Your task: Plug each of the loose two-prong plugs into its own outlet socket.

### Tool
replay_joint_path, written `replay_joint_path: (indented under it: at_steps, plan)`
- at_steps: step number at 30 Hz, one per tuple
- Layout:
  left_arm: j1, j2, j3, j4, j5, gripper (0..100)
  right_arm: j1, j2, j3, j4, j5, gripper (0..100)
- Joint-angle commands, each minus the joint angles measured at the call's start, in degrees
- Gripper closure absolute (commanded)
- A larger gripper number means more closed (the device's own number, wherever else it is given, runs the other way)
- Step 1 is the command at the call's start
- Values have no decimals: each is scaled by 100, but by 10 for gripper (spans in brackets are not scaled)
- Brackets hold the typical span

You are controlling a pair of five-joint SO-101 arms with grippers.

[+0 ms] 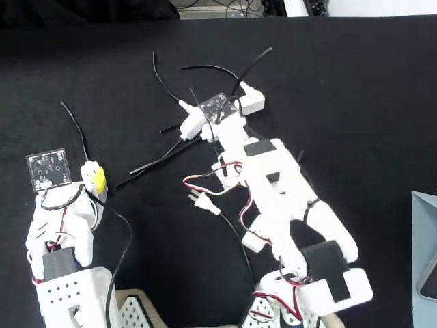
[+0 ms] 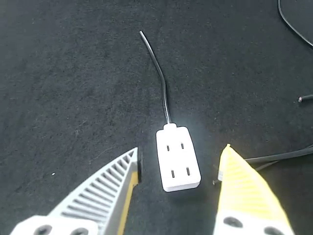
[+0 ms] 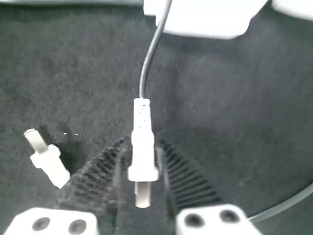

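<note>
My left gripper (image 2: 181,149) is open low over the black mat, its grey finger (image 2: 112,181) and yellow finger (image 2: 244,188) on either side of a white outlet block (image 2: 177,159) with two pairs of slots. In the high view this outlet (image 1: 87,169) lies at the left. My right gripper (image 3: 142,147) is shut on a white two-prong plug (image 3: 143,156) with a black cord. A white outlet (image 3: 205,17) lies just beyond it. A second plug (image 3: 46,156) rests beside the fingers. That loose plug (image 1: 201,200) lies mid-table by the right arm (image 1: 273,184).
Several black cords (image 1: 157,160) cross the mat between the arms and at the back. A white outlet (image 1: 250,102) sits at the back centre. A grey-blue bin (image 1: 427,246) stands at the right edge.
</note>
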Motion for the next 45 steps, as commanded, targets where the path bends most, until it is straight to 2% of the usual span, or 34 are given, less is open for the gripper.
replay_joint_path:
  at_steps: [1, 11, 23, 30, 34, 41, 45]
  plan:
    - [-31, -53, -40, -132, 35, 736, 70, 136, -57, 35, -105, 853]
    - [-40, -53, -31, -132, 35, 736, 9, 532, -875, 475, -35, 874]
    - [-22, -53, -22, -132, 35, 736, 44, 1868, -2202, 1231, -35, 878]
    - [-13, -53, -22, -132, 35, 736, 44, 1877, -2316, 1380, -35, 880]
    - [-13, -53, -22, -132, 35, 736, 44, 1877, -2316, 1354, 132, 985]
    - [-13, -53, -22, -132, 35, 736, 44, 1815, -2325, 1468, 396, 987]
    - [-4, -53, -48, -132, 35, 736, -18, 1024, -2378, 1855, 378, 987]
